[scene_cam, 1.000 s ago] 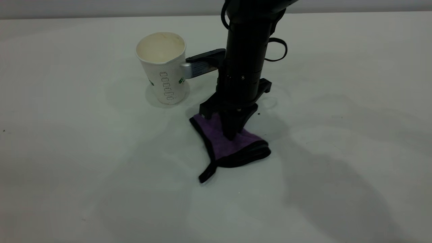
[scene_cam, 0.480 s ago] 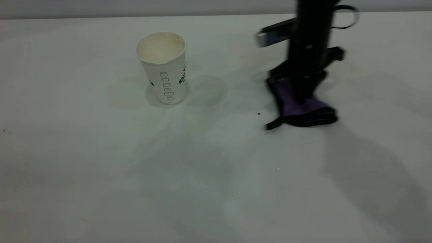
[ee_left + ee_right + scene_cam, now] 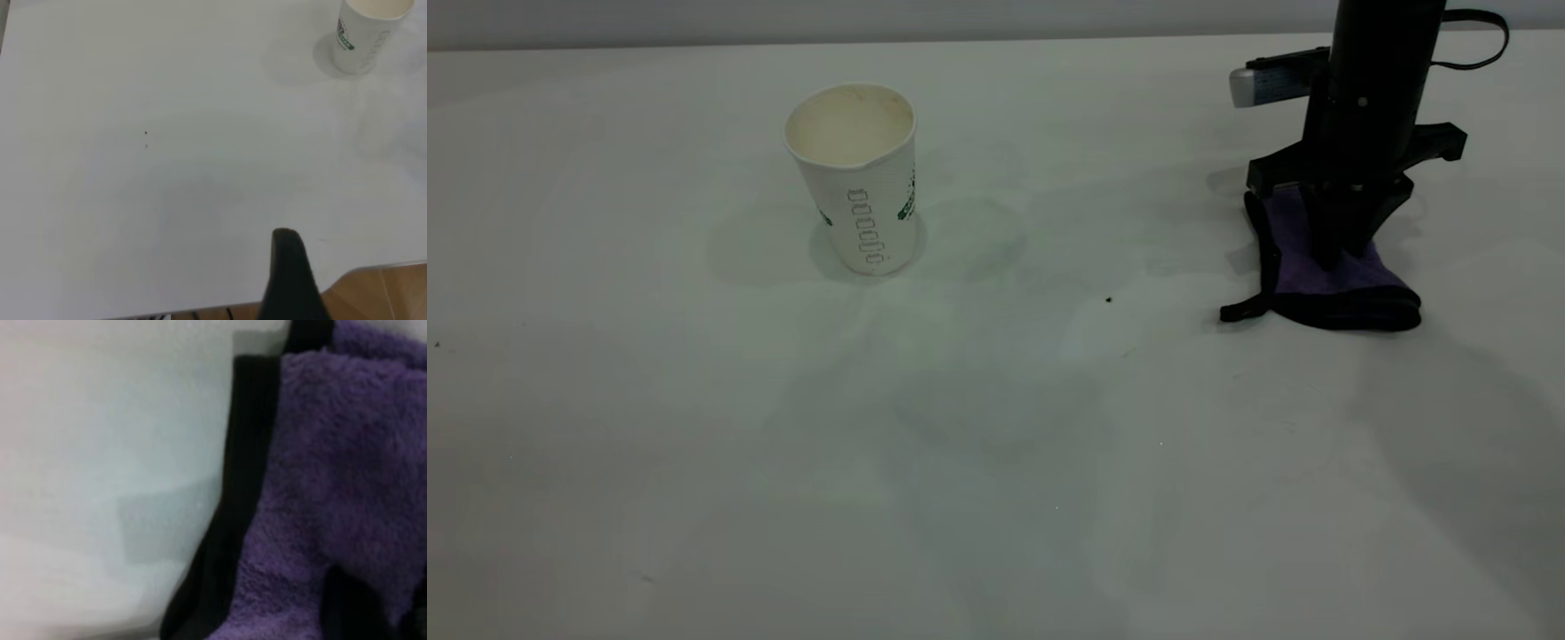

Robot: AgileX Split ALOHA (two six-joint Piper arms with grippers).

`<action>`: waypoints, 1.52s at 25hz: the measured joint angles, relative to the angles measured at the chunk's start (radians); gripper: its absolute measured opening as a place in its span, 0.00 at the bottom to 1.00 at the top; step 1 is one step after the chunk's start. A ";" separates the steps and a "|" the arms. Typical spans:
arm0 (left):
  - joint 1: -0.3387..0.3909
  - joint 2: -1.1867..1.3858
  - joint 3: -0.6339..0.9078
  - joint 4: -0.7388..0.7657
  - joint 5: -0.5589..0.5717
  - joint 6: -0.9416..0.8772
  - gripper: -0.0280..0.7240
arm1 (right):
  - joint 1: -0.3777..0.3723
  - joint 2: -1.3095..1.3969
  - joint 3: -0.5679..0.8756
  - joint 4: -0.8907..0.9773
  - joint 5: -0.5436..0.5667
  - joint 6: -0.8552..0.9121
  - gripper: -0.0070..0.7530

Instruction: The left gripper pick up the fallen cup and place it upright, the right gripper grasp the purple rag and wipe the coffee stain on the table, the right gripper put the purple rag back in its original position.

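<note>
at the far right of the table (image 3: 694, 489), the right gripper (image 3: 1332, 258) stands nearly vertical w/ its tips pressed down into the purple rag (image 3: 1325, 271), jaws starting to let go of the cloth. the rag lies flat on the tabletop directly under the tips, not off to any side, so the coming move is prob. just finishing letting go and lifting straight up. its long axis runs roughly near-to-far in the exterior view, black edging along the near side and the black loop (image 3: 1240, 311) trailing off toward the cup side. the right wrist view shows fuzzy purple cloth (image 3: 333, 487) filling most of the frame w/ the black edge (image 3: 240, 487) beside bare table, which fits the rag sitting on the surface.

the cup (image 3: 858, 178) stands upright, mouth up, well apart from the rag at the left-centre of the table. no brown blob is visible anywhere btwn them; only a tiny dark speck (image 3: 1109, 300) remains. so cup and wipe steps look done, rag return nearly so.

the left gripper (image 3: 288, 280) is parked back near the table edge, far from the cup; only one dark finger shows, so can't tell if it's open or closed.
</note>
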 joint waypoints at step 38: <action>0.000 0.000 0.000 0.000 0.000 -0.010 0.77 | -0.001 -1.216 0.783 0.181 0.277 -0.125 0.61</action>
